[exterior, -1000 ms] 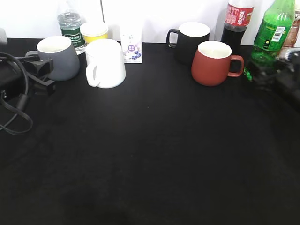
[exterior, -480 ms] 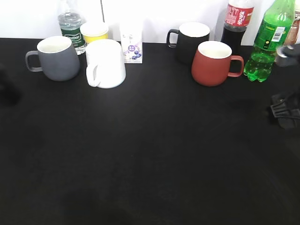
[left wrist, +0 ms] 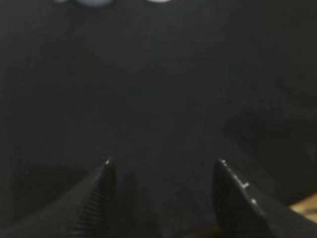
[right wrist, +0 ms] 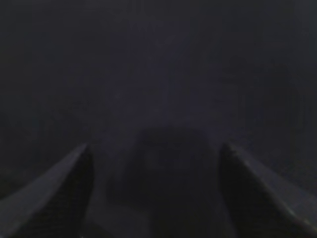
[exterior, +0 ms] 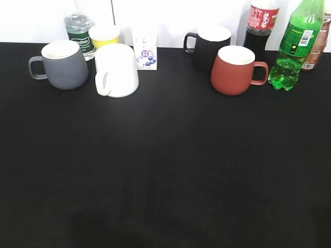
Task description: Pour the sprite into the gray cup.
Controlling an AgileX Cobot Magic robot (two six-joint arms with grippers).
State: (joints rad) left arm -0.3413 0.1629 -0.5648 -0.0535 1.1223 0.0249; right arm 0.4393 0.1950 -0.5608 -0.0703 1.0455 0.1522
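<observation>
The sprite (exterior: 294, 46), a tall green bottle with a green-and-yellow label, stands upright at the back right of the black table. The gray cup (exterior: 63, 64) stands upright at the back left, handle to the left, white inside. Neither gripper shows in the exterior view. In the left wrist view my left gripper (left wrist: 163, 166) is open and empty over the black cloth. In the right wrist view my right gripper (right wrist: 156, 151) is open and empty over dark cloth.
A white mug (exterior: 117, 70) stands beside the gray cup. A red mug (exterior: 236, 70), a black mug (exterior: 209, 44) and a cola bottle (exterior: 260, 25) stand left of the sprite. A water bottle (exterior: 77, 30), a yellow cup (exterior: 104, 35) and a small carton (exterior: 145, 52) line the back edge.
Both arms have drawn back out of the exterior view, the left from the gray cup, the right from the sprite. The cup and bottle stand where they were.
</observation>
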